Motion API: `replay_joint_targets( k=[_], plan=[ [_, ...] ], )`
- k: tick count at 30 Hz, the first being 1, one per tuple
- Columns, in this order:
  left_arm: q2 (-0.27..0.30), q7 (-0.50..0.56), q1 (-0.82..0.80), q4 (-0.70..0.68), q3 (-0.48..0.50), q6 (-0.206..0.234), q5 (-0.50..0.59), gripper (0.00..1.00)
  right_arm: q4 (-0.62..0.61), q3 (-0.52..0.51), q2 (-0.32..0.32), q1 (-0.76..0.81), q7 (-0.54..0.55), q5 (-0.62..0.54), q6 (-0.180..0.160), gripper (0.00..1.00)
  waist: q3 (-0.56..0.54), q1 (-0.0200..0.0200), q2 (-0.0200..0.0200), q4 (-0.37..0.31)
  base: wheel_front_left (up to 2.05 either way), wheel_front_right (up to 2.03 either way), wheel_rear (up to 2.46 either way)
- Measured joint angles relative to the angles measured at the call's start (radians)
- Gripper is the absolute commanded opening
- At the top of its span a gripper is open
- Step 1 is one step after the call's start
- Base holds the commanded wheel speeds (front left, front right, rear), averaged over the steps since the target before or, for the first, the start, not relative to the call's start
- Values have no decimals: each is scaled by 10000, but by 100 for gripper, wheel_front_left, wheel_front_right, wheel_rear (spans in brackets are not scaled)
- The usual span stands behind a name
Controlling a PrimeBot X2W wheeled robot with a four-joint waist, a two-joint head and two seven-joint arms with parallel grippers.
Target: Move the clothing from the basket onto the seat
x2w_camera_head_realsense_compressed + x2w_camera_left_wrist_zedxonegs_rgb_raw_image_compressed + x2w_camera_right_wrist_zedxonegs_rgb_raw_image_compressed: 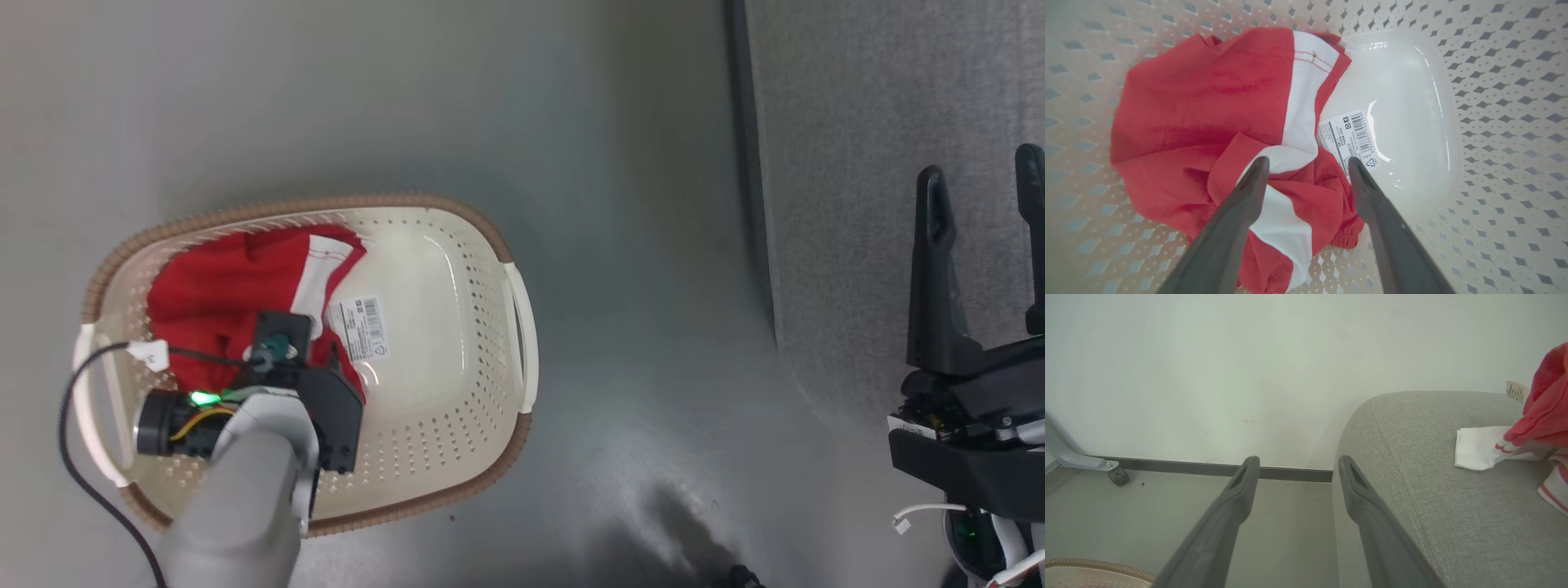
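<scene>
Two places matter. The seat (1445, 506), the biggest, lies just right of the right jaws, which are spread and empty, and it carries a red garment (1545, 396). The basket (1494, 122) rings the left jaws, which are also spread and grip nothing. The clothing (1200, 106) bunches between and left of them. The best grip, I judge, comes from sinking onto the white-striped fold between them, clear of the barcode label (1351, 139) by the right-hand finger, then clenching.

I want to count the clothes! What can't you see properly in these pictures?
Left wrist view: the crumpled red-and-white fabric clothing in the oval cream plastic basket folds over itself, hiding how many pieces there are.
Right wrist view: more red-and-white clothing on the grey fabric seat is cut off by the right edge.
Head view: the pale left forearm covers part of the basket pile.
The white barcode sticker's print is too small.
</scene>
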Motion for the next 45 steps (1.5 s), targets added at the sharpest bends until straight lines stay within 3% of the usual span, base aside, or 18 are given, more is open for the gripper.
replay_joint_targets(
  k=[16,17,19,40,45],
  plan=[
    [585,268,-1408,1363,899,0,337,100,81,-98,31,-662,-431,-4,0,100,1914,-1,0,-338,0,0,0],
    [598,253,-1469,1407,938,0,332,87,100,-77,31,-725,-441,-4,2,100,1964,-1,0,-349,0,0,0],
    [610,173,-1560,1484,972,2,328,1,127,-48,33,-830,-493,-8,12,100,2041,-1,-1,-368,0,0,0],
    [291,-1068,-1783,2010,1235,-25,140,0,1390,251,270,-1611,-842,-13,196,100,1443,-2,-2,-416,0,0,0],
    [79,-1655,-1473,2027,1264,-384,-165,0,1965,244,276,-1609,-924,-13,276,100,992,-2,-1,-304,0,0,0]
  ],
)
